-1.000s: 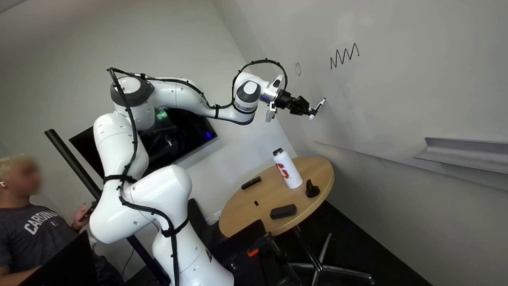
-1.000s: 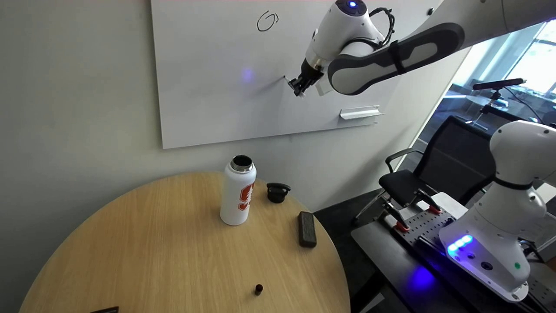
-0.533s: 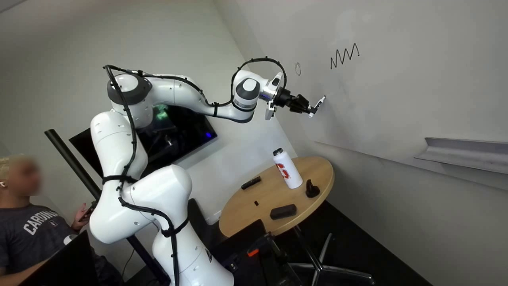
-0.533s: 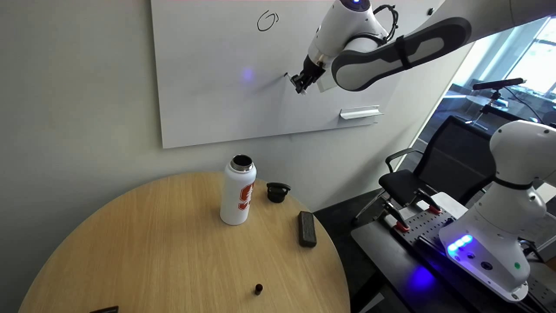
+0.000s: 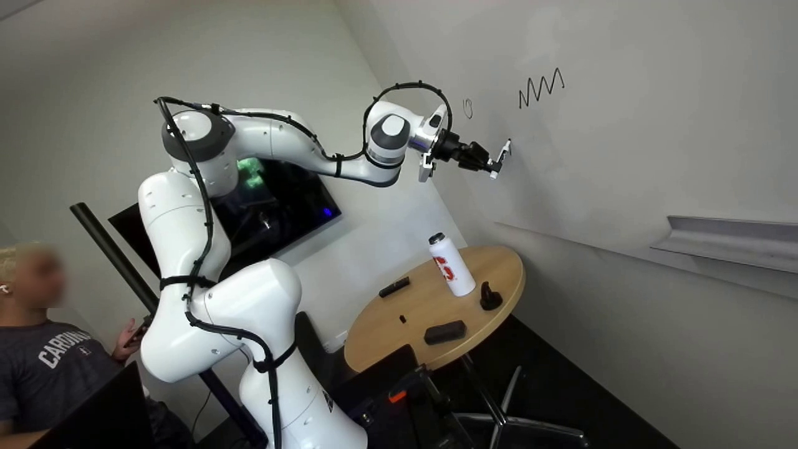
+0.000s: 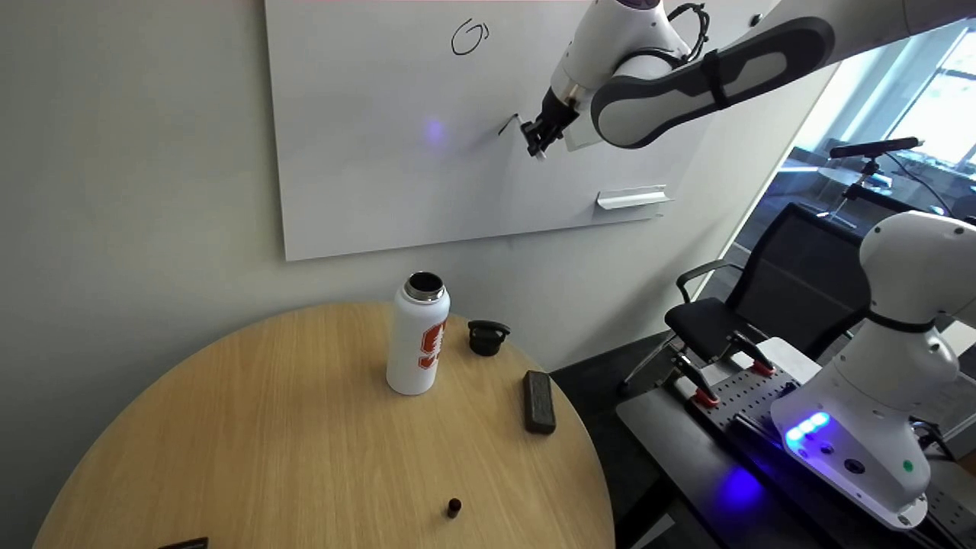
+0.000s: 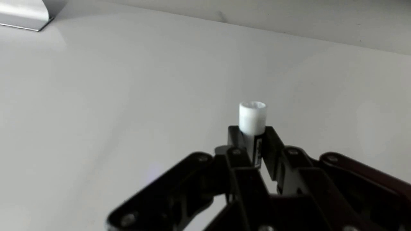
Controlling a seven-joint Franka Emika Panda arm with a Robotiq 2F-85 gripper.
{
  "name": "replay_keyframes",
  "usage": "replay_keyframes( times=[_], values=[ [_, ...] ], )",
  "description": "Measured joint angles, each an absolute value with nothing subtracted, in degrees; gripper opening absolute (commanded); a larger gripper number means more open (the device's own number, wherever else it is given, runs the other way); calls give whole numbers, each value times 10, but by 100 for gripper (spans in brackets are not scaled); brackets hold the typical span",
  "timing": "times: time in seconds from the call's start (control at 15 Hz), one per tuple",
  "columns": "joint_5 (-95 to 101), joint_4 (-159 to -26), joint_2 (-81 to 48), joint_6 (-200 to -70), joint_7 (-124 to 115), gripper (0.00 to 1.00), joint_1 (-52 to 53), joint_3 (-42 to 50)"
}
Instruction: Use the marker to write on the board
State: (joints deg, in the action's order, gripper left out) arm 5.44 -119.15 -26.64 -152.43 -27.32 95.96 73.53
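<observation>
My gripper (image 5: 495, 166) is shut on the marker (image 5: 505, 148), a white pen with a dark label and dark tip. In the wrist view the marker's white end (image 7: 252, 120) sticks up between the two black fingertips (image 7: 251, 138); its writing tip is hidden there. The marker is tilted, with its tip at the white board (image 5: 636, 156). In an exterior view a short black slanted line (image 6: 507, 124) on the board (image 6: 358, 160) ends at the tip, which appears to touch. The board also bears a zigzag (image 5: 541, 88) and a round scribble (image 6: 469, 36).
A round wooden table (image 6: 305, 427) stands below the board. On it are a white bottle (image 6: 415, 343), a black lid (image 6: 486, 338), a black block (image 6: 539, 402) and a small dark cap (image 6: 454, 507). A tray (image 6: 631, 198) juts from the board. A person (image 5: 56, 355) sits behind the arm.
My gripper has moved upward along the board with the marker, also to the right in an exterior view. A short black line has appeared on the board behind the tip.
</observation>
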Motion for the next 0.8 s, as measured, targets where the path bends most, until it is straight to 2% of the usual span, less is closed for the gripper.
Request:
replay_keyframes(
  times=[0.8],
  values=[
    [68, -1187, -262, -1514, -273, 5, 882, 655]
  ],
)
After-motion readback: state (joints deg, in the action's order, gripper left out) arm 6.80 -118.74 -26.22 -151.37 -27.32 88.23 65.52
